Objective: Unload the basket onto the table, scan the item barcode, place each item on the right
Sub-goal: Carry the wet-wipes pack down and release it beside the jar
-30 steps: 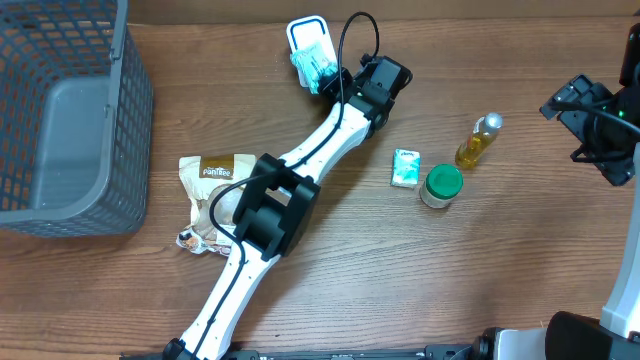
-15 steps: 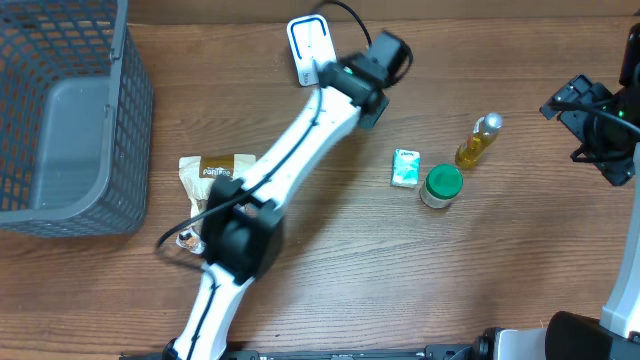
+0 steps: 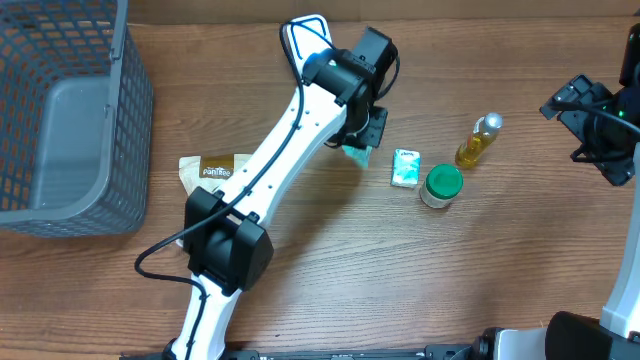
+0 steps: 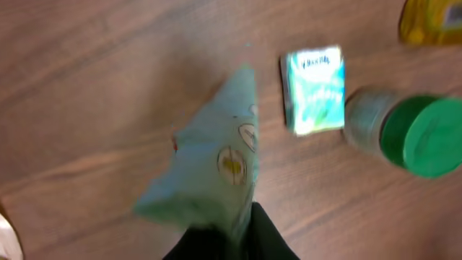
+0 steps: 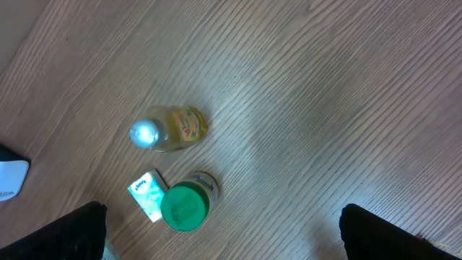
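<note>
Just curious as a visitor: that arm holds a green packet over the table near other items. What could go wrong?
The left pincer grips the green packet only by one end, so it could slip out. It is close to the small teal box and the green-lidded jar; setting it down here might nudge them.

Wrist view: teal packet (image 4: 216, 170) blurred; overhead: left gripper (image 3: 360, 142) hides most of it
</note>
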Motion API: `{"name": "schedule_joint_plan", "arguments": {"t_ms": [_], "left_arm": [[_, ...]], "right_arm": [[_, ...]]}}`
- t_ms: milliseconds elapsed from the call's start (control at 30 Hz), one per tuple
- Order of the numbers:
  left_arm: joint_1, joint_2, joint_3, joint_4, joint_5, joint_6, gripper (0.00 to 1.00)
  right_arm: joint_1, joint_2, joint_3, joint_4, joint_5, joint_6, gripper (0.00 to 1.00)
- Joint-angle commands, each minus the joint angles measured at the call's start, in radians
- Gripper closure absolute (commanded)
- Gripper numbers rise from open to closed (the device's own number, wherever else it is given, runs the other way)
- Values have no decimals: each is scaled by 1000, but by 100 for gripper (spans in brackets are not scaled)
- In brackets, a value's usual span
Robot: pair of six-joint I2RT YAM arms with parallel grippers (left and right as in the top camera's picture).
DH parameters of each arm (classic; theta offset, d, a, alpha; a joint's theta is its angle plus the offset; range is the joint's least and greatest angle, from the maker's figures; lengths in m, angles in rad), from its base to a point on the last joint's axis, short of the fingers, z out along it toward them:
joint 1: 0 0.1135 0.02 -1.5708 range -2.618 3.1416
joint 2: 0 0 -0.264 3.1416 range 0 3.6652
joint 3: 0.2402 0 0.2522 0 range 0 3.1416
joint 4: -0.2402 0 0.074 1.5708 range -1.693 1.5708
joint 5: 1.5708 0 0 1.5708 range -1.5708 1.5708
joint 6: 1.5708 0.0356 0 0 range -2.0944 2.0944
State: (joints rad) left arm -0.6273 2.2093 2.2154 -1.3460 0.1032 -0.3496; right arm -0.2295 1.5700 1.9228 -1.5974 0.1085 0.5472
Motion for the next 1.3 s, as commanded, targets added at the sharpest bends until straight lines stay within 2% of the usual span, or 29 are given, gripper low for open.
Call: {"name": "schedule_joint_plan", "arguments": {"t_ms": [0, 267, 433, 600, 667, 833, 900, 1000, 1167, 1267], "left_arm": [[-26, -4, -21, -23, 73, -32, 88], [-74, -4, -159, 16, 132, -32, 91], [-92, -4, -259, 68, 239, -32, 87], [-95, -4, -327, 103, 270, -18, 84], [-93, -4, -340, 106, 257, -16, 80], [-93, -4, -343, 114, 248, -8, 58], [-96, -4, -343, 127, 245, -5, 35], [-96, -4, -343, 140, 230, -6, 16], [-97, -4, -343, 159, 210, -7, 4], [-100, -4, -343, 166, 191, -13, 2]], "right_arm": [[-4, -8, 2, 2, 3, 3, 0], [-4, -8, 2, 2, 3, 3, 0], [-4, -8, 2, 2, 3, 3, 0], [-4, -8, 2, 2, 3, 3, 0], [-4, -8, 2, 2, 3, 3, 0], [-4, -8, 2, 2, 3, 3, 0], [-4, -8, 2, 2, 3, 3, 0], [-4, -8, 2, 2, 3, 3, 0], [-4, -8, 2, 2, 3, 3, 0], [-4, -8, 2, 2, 3, 3, 0]]}}
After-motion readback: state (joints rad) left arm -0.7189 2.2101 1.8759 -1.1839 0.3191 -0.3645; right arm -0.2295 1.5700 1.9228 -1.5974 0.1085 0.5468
